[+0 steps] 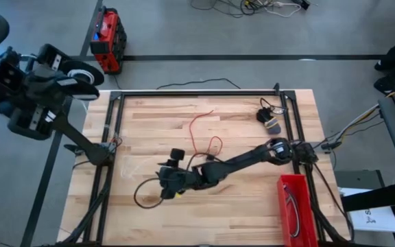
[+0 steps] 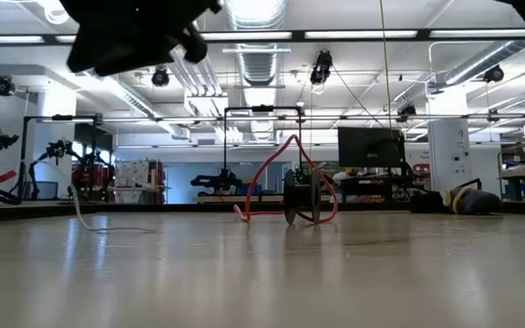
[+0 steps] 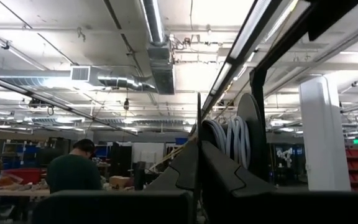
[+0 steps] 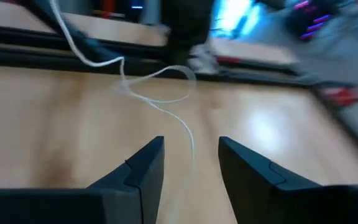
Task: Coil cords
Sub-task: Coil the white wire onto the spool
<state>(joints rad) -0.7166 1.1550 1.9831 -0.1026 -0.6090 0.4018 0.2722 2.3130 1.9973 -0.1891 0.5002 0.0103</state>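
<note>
- Pale wood worktop (image 1: 245, 206), black-framed, carrying two loose cords: white cord (image 4: 160, 99) faint toward the left side, red cord (image 1: 204, 134) looped near the middle.
- Right tool (image 4: 191, 163) reached far across the worktop, low over the boards, fingers (image 4: 145, 165) spread and holding nothing; tail end of the white cord lying just ahead of the gap.
- Left tool (image 1: 81, 72) lifted clear beyond the worktop's left edge, pointed out into the room; open or closed: cannot tell.
- Step in hand, judged: lining up to grasp the white cord, already partly wound on the spool at the left tool.
- Next move likely calling for a short push forward and down so the thin strand sits between the fingers before closing; easy to miss, being so slim and flat on the wood.
- Red bin (image 1: 295, 206) at the right near corner; small dark bundle (image 1: 269, 120) at the far right.
- Beyond: grey floor, red and black case (image 1: 107, 40), open workshop with ceiling lights and a seated person (image 3: 73, 171) at distant benches.
</note>
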